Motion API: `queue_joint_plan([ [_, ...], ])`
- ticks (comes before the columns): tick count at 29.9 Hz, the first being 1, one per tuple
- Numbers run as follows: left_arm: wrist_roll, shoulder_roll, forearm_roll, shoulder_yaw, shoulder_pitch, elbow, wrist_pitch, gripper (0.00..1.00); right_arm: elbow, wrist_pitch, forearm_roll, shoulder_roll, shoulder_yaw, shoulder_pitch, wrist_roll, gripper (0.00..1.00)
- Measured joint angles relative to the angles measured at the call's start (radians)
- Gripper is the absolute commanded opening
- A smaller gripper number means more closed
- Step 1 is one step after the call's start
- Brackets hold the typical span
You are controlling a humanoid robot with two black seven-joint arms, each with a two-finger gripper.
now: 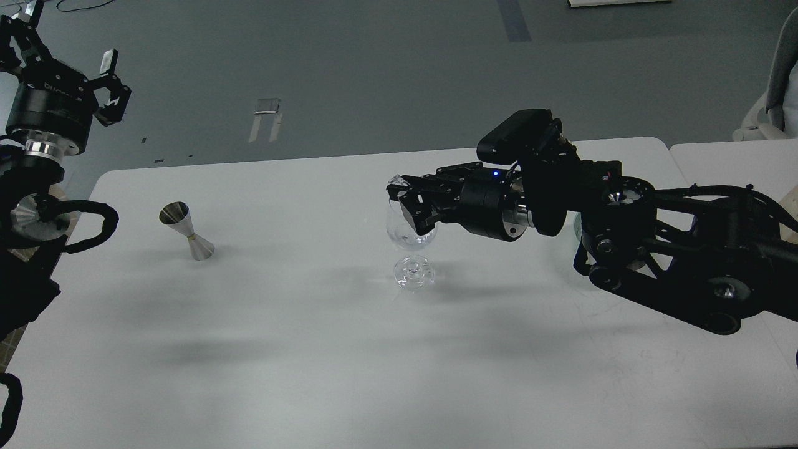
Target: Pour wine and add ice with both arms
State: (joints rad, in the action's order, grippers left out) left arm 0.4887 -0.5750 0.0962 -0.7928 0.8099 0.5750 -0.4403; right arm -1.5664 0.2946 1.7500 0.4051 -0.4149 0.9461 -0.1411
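A clear stemmed wine glass (pixel 411 236) stands upright mid-table. My right gripper (pixel 402 194) reaches in from the right and sits right at the glass's rim, shut on a small clear ice cube (pixel 397 182) held at its fingertips. The pale green bowl (pixel 576 226) with the ice heap is almost wholly hidden behind my right arm. My left gripper (pixel 62 45) is open and empty, raised high at the far left, off the table's back left corner.
A silver hourglass-shaped jigger (pixel 187 232) stands on the white table (pixel 312 349) to the left of the glass. A second table and a pale chair (pixel 779 81) are at the far right. Grey floor lies beyond the table.
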Motion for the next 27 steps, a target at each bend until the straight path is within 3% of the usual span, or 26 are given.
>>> queue_joint_plan([
  [8, 0.000, -0.003, 0.000, 0.000, 0.000, 0.000, -0.001, 0.98, -0.004, 0.000, 0.000, 0.022, 0.000, 0.006, 0.000, 0.02],
  [12, 0.000, -0.003, 0.000, 0.000, 0.000, 0.000, -0.003, 0.98, -0.006, 0.000, -0.001, 0.028, -0.002, 0.003, 0.000, 0.22],
  [18, 0.000, -0.005, 0.000, 0.001, 0.000, -0.001, -0.004, 0.98, -0.006, 0.000, -0.003, 0.029, -0.002, 0.001, 0.000, 0.35],
  [27, 0.000, -0.006, -0.002, -0.002, 0.001, -0.004, -0.002, 0.98, -0.003, 0.000, -0.003, 0.026, -0.002, 0.000, 0.000, 0.37],
])
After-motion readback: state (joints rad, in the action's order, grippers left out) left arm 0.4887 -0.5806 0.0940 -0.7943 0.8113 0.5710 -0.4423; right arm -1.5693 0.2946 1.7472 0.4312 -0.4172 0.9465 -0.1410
